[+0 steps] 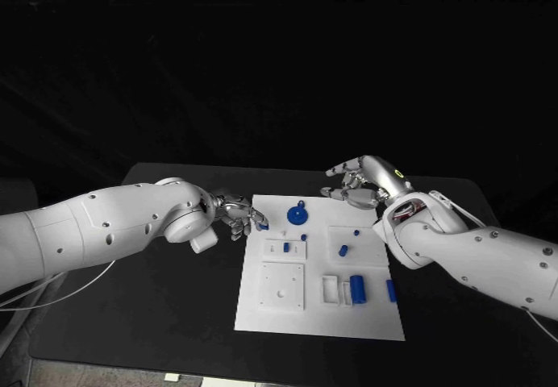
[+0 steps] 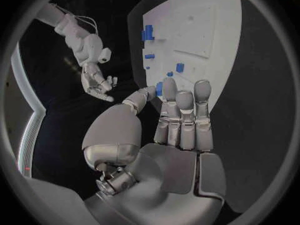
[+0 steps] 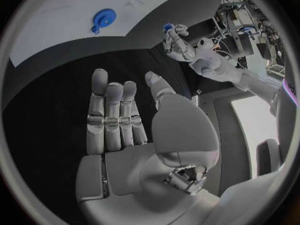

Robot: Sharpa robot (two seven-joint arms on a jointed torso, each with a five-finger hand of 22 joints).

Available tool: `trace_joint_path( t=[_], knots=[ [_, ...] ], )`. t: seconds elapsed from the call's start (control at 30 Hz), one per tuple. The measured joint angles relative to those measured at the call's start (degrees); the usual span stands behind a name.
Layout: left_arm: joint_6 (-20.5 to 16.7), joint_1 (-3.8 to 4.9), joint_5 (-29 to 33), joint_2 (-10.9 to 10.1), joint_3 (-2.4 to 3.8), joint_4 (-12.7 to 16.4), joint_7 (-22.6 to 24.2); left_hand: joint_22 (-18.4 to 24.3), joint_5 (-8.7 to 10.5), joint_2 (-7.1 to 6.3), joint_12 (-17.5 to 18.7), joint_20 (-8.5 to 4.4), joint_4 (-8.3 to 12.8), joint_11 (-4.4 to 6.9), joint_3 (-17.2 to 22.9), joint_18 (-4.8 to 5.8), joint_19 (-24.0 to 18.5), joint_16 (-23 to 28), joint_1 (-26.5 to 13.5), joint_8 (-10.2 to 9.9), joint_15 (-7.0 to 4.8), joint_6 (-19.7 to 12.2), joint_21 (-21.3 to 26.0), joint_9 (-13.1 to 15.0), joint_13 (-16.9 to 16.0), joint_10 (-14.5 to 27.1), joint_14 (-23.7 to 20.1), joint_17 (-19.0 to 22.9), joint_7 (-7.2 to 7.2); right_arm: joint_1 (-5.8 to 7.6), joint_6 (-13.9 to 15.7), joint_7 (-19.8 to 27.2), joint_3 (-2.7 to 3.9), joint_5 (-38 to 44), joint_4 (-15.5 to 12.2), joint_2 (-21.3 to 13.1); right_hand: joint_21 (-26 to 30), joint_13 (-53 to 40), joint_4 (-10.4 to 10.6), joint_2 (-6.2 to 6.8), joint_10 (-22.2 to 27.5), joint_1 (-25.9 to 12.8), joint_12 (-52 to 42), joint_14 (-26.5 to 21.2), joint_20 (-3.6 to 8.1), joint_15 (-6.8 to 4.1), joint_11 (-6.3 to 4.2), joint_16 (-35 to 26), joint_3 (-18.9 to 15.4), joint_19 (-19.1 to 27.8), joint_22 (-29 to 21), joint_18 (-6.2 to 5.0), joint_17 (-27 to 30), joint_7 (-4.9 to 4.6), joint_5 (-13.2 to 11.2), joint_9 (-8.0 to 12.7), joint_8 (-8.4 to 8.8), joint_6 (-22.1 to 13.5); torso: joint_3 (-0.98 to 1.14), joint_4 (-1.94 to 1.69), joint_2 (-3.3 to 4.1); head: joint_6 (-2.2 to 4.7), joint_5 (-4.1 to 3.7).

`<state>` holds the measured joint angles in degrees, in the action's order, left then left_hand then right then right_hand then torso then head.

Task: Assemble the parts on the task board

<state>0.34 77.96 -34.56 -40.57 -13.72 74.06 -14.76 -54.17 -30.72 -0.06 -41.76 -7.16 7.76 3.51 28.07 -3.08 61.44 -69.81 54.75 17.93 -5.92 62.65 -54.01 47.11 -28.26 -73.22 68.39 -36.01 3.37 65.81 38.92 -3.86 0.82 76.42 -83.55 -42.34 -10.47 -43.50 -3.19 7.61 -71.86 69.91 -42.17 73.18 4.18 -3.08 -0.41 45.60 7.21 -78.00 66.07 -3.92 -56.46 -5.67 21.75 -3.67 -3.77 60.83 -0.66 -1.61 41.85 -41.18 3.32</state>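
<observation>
While the left robot hand (image 1: 236, 214) pinches a blue part (image 1: 263, 226) at the board (image 1: 320, 322) edge, seat it squarely; the right robot hand (image 1: 363, 182) hangs open.

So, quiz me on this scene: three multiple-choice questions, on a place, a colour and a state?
1. Where is the round blue disc? A at the board's far end; B off it; C held up in the air.
2. What colour is the board? A grey; B white; C blue.
3. The right hand is: A gripping a part; B pressing the board; C empty, fingers apart.

Answers: A, the disc lies on the board near its far edge. B, the plate is plainly white. C, the wrist view shows a bare palm.
</observation>
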Motion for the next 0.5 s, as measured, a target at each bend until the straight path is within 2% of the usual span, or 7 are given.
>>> trace_joint_path(
  t=[0.1,0.2,0.33,0.5],
  knots=[
    [-0.5,0.06,-3.6,2.2,-0.03,-1.4,-3.4,-1.2,-0.05,-1.2,0.4,0.0,-0.8,0.17,1.5,0.01,0.4,0.0,0.1,-0.7,-0.02,0.8,0.3,0.7,-0.6,-1.0,0.7,-0.7,-0.15,0.59,0.0,1.7,0.37,-2.7,1.5,0.0,0.0,0.0,-0.2,-0.15,0.0,-0.2,0.0,-0.2,0.0,0.2,0.0,0.1,-0.2,0.0,0.1,0.01,0.0,0.0,0.7,0.0,0.0,0.0,0.28,-0.02,-0.38,-0.41,-0.19],
    [-1.0,0.09,-7.4,4.7,-0.04,-3.2,-6.6,-3.1,-0.05,-1.41,1.4,-0.01,-1.0,0.22,1.8,0.01,1.2,0.8,-0.1,-2.0,-0.19,1.3,1.8,2.7,-1.6,-1.6,1.0,-1.6,-0.11,0.99,0.0,3.0,0.56,-5.1,3.1,0.4,0.0,0.1,-0.5,-0.4,0.0,-0.1,0.0,-0.2,0.0,0.2,0.0,0.2,-0.2,0.0,0.2,0.0,0.0,0.01,1.3,0.0,0.0,0.0,0.55,-0.09,-0.81,-0.85,-0.4],
    [-1.4,0.07,-11.6,7.5,-0.03,-5.4,-9.8,-4.5,-0.05,-1.64,1.7,-0.25,-0.9,0.27,2.1,0.02,1.6,1.1,-0.3,-2.5,0.06,1.7,2.8,3.6,-2.1,-1.8,1.3,-2.1,-0.24,1.28,0.0,4.2,0.68,-7.5,4.9,1.1,0.0,0.1,-1.3,-0.69,0.4,-0.2,-0.3,-0.4,-0.2,0.0,0.0,0.2,0.2,0.2,0.4,0.0,0.0,0.02,1.9,0.0,0.0,0.0,0.92,-0.23,-1.33,-1.42,-0.53],
    [-1.7,-0.26,-15.9,10.6,-0.02,-7.6,-12.6,-6.5,-0.05,-1.96,1.7,-0.11,-0.9,0.53,2.4,0.0,2.4,1.1,-0.6,-2.7,-0.18,2.3,4.4,3.6,-2.5,-2.4,1.6,-2.3,-0.38,1.4,-0.1,5.3,0.71,-9.4,7.0,2.1,0.0,0.2,-1.9,-0.98,0.4,-0.5,-0.3,-0.4,-0.2,0.01,0.0,0.5,0.5,0.2,0.6,0.0,0.1,0.04,2.2,0.0,0.0,0.0,1.42,-0.4,-1.91,-2.12,-0.8]
  ],
)
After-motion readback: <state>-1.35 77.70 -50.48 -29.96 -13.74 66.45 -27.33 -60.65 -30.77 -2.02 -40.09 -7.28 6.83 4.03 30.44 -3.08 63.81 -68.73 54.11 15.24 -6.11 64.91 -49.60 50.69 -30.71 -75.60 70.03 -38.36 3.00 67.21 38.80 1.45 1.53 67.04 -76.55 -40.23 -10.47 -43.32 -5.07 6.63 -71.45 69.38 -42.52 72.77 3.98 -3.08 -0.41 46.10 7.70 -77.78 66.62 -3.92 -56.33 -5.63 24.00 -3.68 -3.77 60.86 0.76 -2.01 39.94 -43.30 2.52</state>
